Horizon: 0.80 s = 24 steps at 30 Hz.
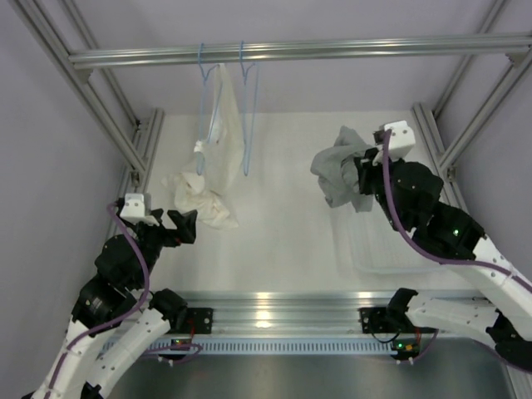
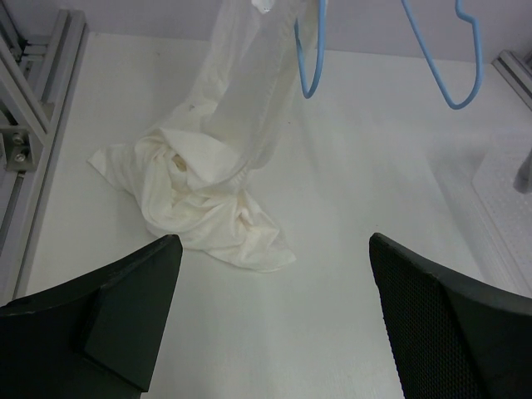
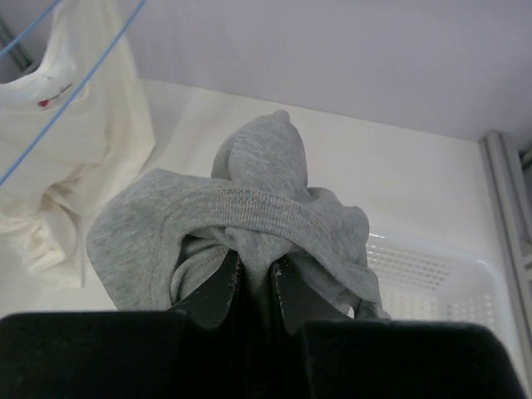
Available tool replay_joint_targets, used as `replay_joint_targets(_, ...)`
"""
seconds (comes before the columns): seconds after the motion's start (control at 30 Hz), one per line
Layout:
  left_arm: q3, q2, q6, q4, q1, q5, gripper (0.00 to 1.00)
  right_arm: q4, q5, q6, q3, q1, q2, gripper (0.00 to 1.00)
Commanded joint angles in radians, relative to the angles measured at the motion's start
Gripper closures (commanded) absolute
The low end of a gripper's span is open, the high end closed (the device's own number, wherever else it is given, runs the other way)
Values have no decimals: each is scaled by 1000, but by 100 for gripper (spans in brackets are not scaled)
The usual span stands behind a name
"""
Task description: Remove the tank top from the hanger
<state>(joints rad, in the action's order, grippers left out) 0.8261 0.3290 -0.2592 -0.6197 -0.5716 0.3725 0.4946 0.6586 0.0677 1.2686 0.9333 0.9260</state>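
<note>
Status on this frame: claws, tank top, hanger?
Right claw shut on tank top, off the hanger. Left claw open, empty. Hanger bare on rail. Nothing blocking.

The left arm (image 1: 116, 274) is folded close to its base at the left side, with its wrist angled forward and down. The left tool (image 1: 186, 224) hangs above the desk (image 1: 283, 216), both fingers (image 2: 125, 307) spread wide with nothing between them. The right arm (image 1: 440, 229) reaches forward from its base, elbow bent. The right tool (image 3: 256, 268) is raised, its fingers pinched nearly together on a fold of the tank top (image 3: 249, 208).
</note>
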Motion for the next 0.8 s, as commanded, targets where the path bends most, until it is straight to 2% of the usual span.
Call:
replay_joint_targets(0.0,-7,-5,0,51,1,32,1,116,46,-23,45,-170,-35,100)
replay_joint_targets(0.1,-7,-1,0,51,1,26,1,130,-91,13,5,-360,-58,100)
replay_joint_targets(0.2,-5,7,0,52,-1,22,1,136,-146,64,-29,-456,-72,100)
replay_joint_targets(0.5,-2,21,-3,52,1,34,1,99,-220,172,-277,-612,-69,100)
replay_joint_targets(0.67,7,44,-24,46,21,107,1,88,-251,202,-351,-666,-62,98)
replay_joint_targets(0.7,8,45,-32,43,47,123,1,88,-249,205,-360,-668,-61,93)
replay_joint_targets(0.73,11,48,-47,38,67,137,1,90,-235,208,-364,-669,-61,83)
replay_joint_targets(0.77,13,48,-52,34,113,152,1,91,-220,210,-365,-671,-67,46)
